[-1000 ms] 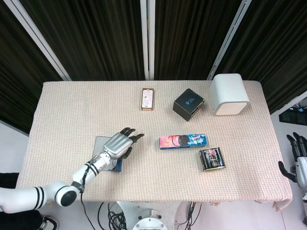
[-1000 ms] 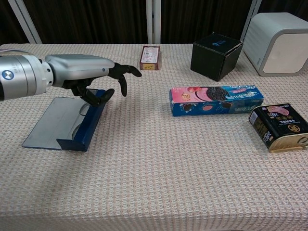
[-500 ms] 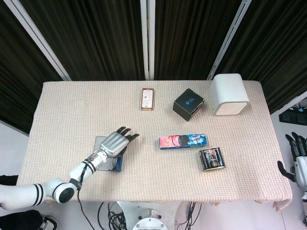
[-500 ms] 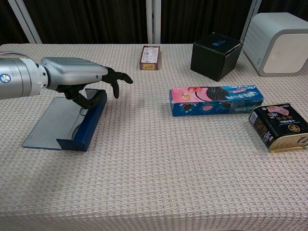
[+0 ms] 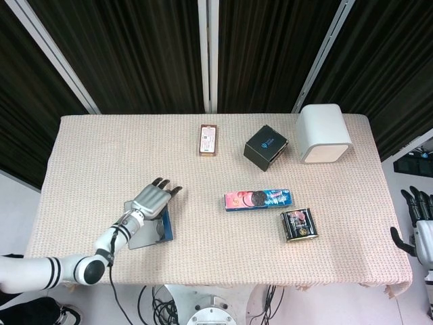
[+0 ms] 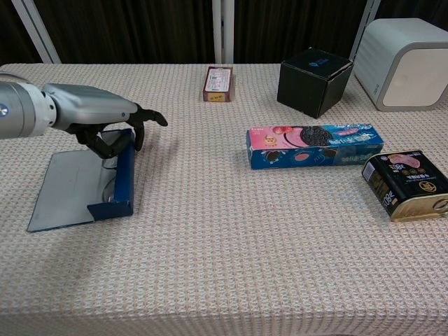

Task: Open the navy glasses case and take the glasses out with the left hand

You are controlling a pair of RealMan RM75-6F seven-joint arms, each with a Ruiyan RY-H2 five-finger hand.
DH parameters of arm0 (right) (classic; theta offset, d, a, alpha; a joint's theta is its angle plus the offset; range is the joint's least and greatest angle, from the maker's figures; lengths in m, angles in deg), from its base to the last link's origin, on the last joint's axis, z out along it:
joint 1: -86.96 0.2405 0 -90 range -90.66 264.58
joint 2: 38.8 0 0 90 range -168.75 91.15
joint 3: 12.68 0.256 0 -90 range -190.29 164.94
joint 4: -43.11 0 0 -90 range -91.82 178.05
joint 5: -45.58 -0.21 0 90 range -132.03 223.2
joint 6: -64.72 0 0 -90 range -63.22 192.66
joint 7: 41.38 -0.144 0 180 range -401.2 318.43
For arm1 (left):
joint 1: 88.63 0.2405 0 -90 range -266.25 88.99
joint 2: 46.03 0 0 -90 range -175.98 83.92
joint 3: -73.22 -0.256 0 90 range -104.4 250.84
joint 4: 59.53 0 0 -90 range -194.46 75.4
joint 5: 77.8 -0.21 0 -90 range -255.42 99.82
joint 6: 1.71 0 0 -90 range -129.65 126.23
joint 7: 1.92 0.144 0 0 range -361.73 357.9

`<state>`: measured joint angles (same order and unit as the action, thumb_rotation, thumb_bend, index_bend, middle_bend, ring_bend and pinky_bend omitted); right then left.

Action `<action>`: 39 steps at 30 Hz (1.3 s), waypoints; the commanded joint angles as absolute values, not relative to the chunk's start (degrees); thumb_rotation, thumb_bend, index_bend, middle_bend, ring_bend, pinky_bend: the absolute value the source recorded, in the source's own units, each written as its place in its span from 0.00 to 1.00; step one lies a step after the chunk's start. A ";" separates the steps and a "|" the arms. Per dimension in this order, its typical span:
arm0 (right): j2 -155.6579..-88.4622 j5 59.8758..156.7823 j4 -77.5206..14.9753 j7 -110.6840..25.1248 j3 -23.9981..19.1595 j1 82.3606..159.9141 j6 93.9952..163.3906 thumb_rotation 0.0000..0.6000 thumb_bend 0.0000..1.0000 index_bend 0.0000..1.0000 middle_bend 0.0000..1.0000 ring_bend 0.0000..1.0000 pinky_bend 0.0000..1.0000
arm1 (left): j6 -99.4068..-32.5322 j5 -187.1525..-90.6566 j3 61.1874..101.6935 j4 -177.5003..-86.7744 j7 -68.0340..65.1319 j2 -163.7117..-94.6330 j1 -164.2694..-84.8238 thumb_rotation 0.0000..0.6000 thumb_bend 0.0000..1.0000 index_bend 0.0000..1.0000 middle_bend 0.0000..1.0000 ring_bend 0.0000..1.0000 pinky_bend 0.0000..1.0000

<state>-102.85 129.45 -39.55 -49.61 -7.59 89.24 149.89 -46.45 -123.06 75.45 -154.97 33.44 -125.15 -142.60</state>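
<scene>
Navy flip-open glasses case (image 6: 112, 183) lay open lower left on desk (image 6: 231, 238); left hand (image 6: 105, 119) reached in, fingers curled, hold on the glasses untellable.

Cookie box (image 6: 314, 145), black tin (image 6: 406, 185), black cube (image 6: 313, 80), white container (image 6: 407, 62), small packet (image 6: 218, 83).

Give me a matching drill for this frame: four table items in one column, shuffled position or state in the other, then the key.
Things:
1. navy glasses case
2. cookie box
3. black cube box
4. black tin

Places or states:
A. far side, beside the white appliance
B. near right, lying flat
C. lid open, under the left hand
D. mid-table, lying lengthwise

Pairs: 1-C, 2-D, 3-A, 4-B
</scene>
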 commanded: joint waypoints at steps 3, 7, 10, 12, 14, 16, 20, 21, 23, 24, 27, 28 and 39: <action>-102.78 129.48 -39.82 -49.33 -7.61 89.40 149.70 1.00 0.30 0.00 0.00 0.00 0.00 | -49.71 -117.66 73.58 -157.60 37.09 -122.93 -144.01 1.00 0.76 0.00 0.36 0.00 0.06; -102.74 129.61 -40.12 -49.00 -7.56 89.56 149.72 1.00 0.30 0.00 0.00 0.00 0.00 | -51.12 -113.55 72.08 -159.55 39.57 -121.24 -144.90 1.00 0.76 0.00 0.38 0.00 0.06; -102.74 129.76 -40.34 -48.71 -7.63 89.72 149.57 1.00 0.30 0.00 0.00 0.00 0.00 | -51.55 -110.23 71.02 -161.59 40.68 -119.72 -145.64 1.00 0.76 0.00 0.40 0.00 0.06; -102.75 129.88 -40.45 -48.53 -7.68 89.78 149.54 1.00 0.30 0.00 0.00 0.00 0.00 | -51.85 -108.79 70.51 -162.53 41.19 -119.04 -146.05 1.00 0.76 0.00 0.41 0.01 0.07; -102.77 129.98 -40.58 -48.33 -7.73 89.85 149.52 1.00 0.30 0.00 0.00 0.00 0.00 | -52.34 -107.47 69.94 -163.46 41.71 -118.39 -146.46 1.00 0.76 0.00 0.43 0.03 0.07; -102.79 130.02 -40.66 -48.22 -7.76 89.88 149.52 1.00 0.30 0.00 0.00 0.00 0.00 | -52.73 -106.12 69.38 -164.29 42.23 -117.87 -146.84 1.00 0.76 0.00 0.45 0.05 0.07; -102.78 130.21 -40.84 -47.94 -7.81 90.01 149.51 1.00 0.30 0.00 0.00 0.00 0.00 | -53.22 -102.39 68.24 -165.87 43.15 -116.99 -147.84 1.00 0.76 0.00 0.46 0.06 0.07; -102.77 130.26 -40.89 -47.89 -7.82 90.04 149.51 1.00 0.30 0.00 0.00 0.00 0.00 | -53.31 -101.77 68.02 -166.15 43.30 -116.82 -148.04 1.00 0.76 0.00 0.46 0.06 0.07; -102.74 130.33 -40.99 -47.75 -7.86 90.12 149.45 1.00 0.30 0.00 0.00 0.00 0.00 | -53.42 -100.18 67.50 -167.00 43.58 -116.37 -148.52 1.00 0.76 0.00 0.47 0.07 0.07; -102.73 130.37 -41.03 -47.68 -7.86 90.16 149.44 1.00 0.30 0.00 0.00 0.00 0.00 | -53.35 -99.31 67.33 -167.43 43.64 -116.13 -148.77 1.00 0.76 0.00 0.47 0.07 0.07; -102.74 130.45 -41.12 -47.57 -7.88 90.28 149.36 1.00 0.30 0.00 0.00 0.00 0.00 | -53.16 -96.49 66.64 -168.88 44.27 -115.30 -149.94 1.00 0.76 0.00 0.49 0.09 0.07; -102.75 130.46 -41.13 -47.54 -7.88 90.32 149.33 1.00 0.30 0.00 0.00 0.00 0.00 | -53.07 -95.66 66.44 -169.32 44.44 -115.07 -150.31 1.00 0.76 0.00 0.49 0.10 0.07; -102.89 130.56 -41.06 -47.43 -7.91 90.71 149.06 1.00 0.30 0.00 0.00 0.00 0.00 | -50.90 -92.22 64.99 -172.05 42.92 -113.20 -152.71 1.00 0.76 0.00 0.53 0.16 0.08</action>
